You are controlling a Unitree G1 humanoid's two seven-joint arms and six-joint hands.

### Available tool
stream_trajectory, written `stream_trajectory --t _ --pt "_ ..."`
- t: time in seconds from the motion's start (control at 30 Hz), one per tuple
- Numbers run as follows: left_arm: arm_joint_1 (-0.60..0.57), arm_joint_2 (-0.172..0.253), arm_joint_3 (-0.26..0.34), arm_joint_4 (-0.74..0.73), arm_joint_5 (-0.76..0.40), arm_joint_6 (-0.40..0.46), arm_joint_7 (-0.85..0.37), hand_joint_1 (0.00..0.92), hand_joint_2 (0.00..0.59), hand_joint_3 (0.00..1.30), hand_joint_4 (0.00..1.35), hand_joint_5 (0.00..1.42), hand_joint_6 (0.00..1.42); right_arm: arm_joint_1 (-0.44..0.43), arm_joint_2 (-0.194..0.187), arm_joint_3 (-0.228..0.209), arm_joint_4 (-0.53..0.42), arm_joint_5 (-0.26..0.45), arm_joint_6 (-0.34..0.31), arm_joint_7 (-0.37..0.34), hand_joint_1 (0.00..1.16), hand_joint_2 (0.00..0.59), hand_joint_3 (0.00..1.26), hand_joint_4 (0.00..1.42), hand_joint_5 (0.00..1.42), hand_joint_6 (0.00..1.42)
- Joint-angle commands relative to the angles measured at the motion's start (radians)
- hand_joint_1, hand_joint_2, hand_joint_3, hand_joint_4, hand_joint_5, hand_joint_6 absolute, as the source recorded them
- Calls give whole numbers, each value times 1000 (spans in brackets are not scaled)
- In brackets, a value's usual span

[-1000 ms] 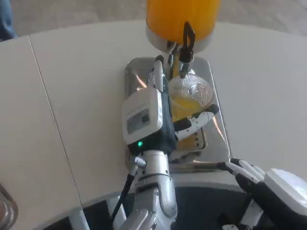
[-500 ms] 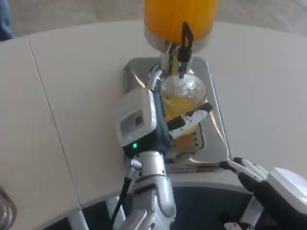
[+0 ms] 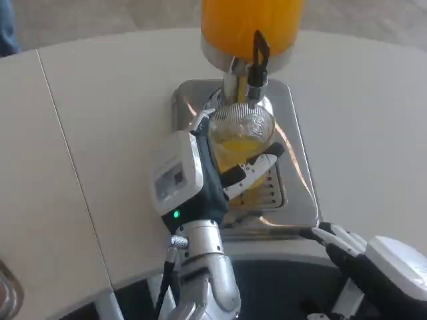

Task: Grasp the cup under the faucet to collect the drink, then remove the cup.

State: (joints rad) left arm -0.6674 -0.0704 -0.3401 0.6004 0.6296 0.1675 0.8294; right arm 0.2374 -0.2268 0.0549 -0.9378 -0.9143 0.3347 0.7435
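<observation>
A clear ribbed cup (image 3: 241, 133) with orange drink in its bottom sits in my left hand (image 3: 200, 175), whose fingers wrap its sides. The cup is held over the shiny metal drip tray (image 3: 297, 180), just in front of and below the black faucet (image 3: 258, 57) of the orange drink dispenser (image 3: 250, 27). My right hand (image 3: 373, 260) rests at the table's near edge, lower right, fingers apart and holding nothing.
The white table (image 3: 100, 120) has a seam running down its left part. A slotted grate (image 3: 267, 193) lies in the tray below the cup. A glass object shows at the bottom left corner (image 3: 7, 293).
My left hand has shifted left and slightly toward me with the cup, which now sits slightly lower and further left in the picture. The right hand has barely moved.
</observation>
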Motion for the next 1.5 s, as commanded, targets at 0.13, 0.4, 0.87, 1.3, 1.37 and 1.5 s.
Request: stream_trajectory --t 0.13,0.4,0.87,1.3,1.37,1.5 --pt "37 -28 3 -43 -4 -24 -6 458 139 999 1145 1304 1424 12 -7 9 10 -2 4 -14 791 463 93 0 0 12" --pt "65 17 -6 -125 23 -58 -45 455 138 1020 1192 1346 1424 11 -10 17 28 5 -3 -36 794 463 85 0 0 15" --pt "84 134 -18 -177 62 -111 -82 464 129 1021 1194 1362 1424 -14 -12 43 46 3 2 -50 791 454 85 0 0 1" --pt "98 243 -21 -169 77 -192 -111 466 128 1021 1193 1362 1424 -40 -12 55 59 -3 9 -50 775 459 84 0 0 1" --pt "102 257 -20 -173 74 -205 -121 466 128 1021 1193 1362 1424 -42 -14 56 62 -2 7 -52 772 459 84 0 0 1" --pt "111 275 -17 -184 71 -226 -140 463 126 1021 1193 1362 1424 -49 -18 55 64 3 1 -57 766 459 84 0 0 1"
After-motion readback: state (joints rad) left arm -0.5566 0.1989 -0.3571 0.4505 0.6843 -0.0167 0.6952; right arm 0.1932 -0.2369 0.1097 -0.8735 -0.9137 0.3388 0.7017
